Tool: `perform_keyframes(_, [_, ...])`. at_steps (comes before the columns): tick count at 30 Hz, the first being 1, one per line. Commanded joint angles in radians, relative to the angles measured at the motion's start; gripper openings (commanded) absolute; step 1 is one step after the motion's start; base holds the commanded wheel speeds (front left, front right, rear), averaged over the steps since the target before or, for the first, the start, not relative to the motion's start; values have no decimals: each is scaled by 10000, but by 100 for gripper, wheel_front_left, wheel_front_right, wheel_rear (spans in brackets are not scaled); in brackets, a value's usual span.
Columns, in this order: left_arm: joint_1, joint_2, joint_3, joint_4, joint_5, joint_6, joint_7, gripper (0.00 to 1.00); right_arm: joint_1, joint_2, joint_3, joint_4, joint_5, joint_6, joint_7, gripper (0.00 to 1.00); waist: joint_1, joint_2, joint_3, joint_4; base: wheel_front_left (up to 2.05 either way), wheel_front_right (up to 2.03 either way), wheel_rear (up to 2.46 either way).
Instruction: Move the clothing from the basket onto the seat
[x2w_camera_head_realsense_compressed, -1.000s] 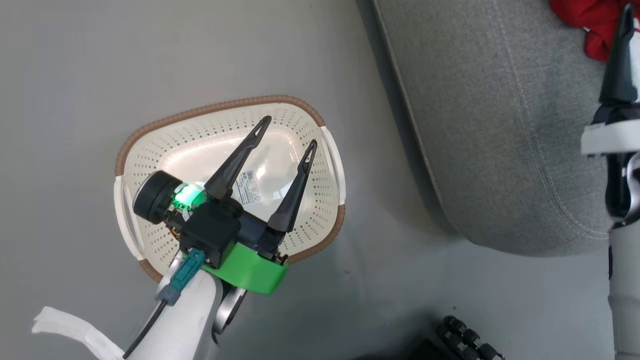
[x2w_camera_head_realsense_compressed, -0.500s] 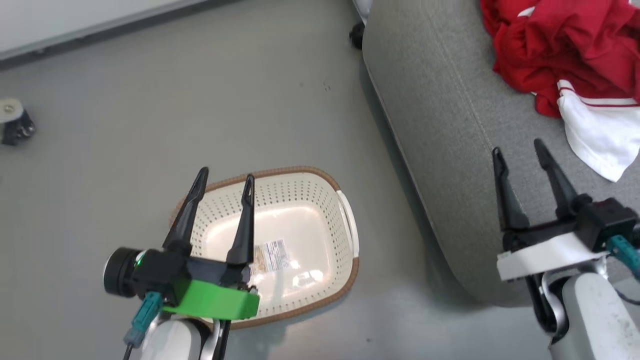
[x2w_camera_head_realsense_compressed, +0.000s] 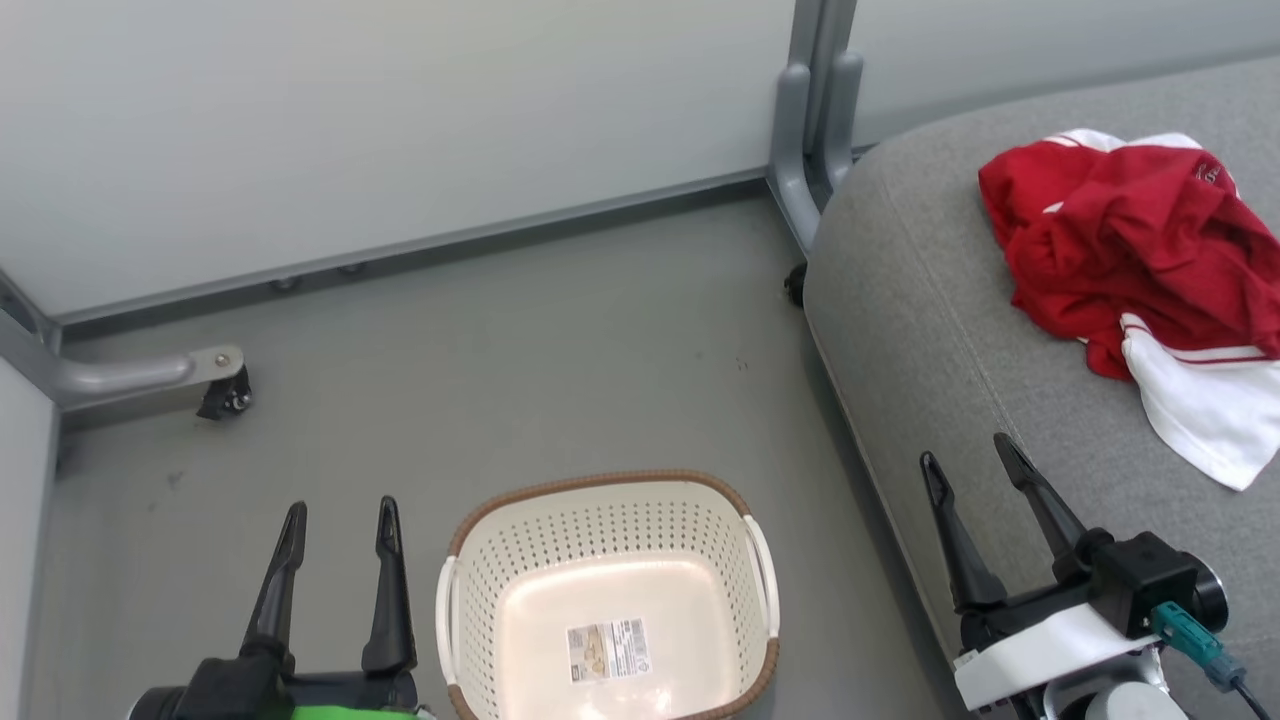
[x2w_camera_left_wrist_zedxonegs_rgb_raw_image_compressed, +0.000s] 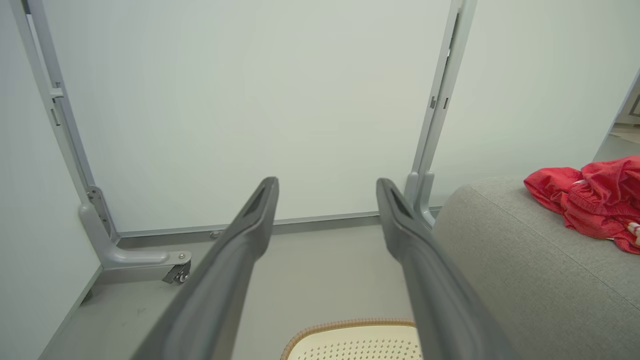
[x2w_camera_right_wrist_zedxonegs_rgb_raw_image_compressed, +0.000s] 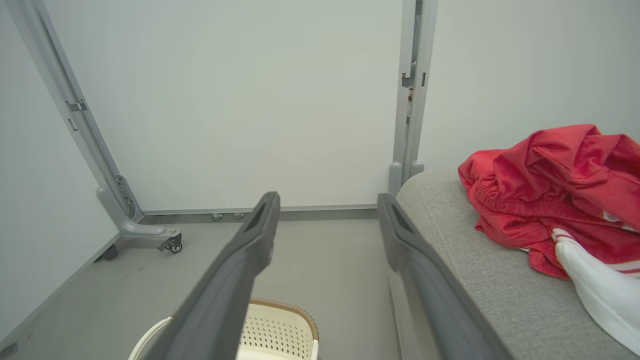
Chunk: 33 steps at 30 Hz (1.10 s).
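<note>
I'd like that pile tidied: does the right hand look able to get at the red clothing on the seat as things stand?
Probably yes. The right hand is open above the near edge of the seat, fingers pointing forward, past the left of the clothing, and only bare seat lies between them.

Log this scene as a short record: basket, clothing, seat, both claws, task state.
basket: upright on the floor; no clothing in the part that shows, only a label on its bottom
clothing: red and white, crumpled in a heap on the seat
seat: grey cushion, right of the basket in the head view
left claw: open, holding nothing, left of the basket
right claw: open, holding nothing, near the seat's edge
task state: looks done, judging by the bare basket
</note>
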Motion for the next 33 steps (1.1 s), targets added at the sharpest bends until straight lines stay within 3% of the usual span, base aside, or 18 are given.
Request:
perform_keyframes(1, [331,-12,63,-13,-102,-35,1,100,284,28,-47,-69,-21,-11,-12,100,1,0,-1077,653,0,0,0])
perform_keyframes(12, [1511,-9,52,185,208,11,1,100,1257,34,162,-15,-271,-11,-12,100,1,0,-1991,527,0,0,0])
perform_keyframes(27, [1608,-10,150,342,721,-120,1,100,1313,78,195,38,-305,-11,-12,100,1,0,-2051,401,0,0,0])
perform_keyframes(28, [1530,-12,109,362,688,-144,2,0,1190,94,221,76,-251,2,0,0,1,0,-2051,401,0,0,0])
perform_keyframes(33, [1499,-8,62,605,300,-145,44,0,1246,134,234,341,116,2,68,0,1,0,-2027,402,0,0,0])
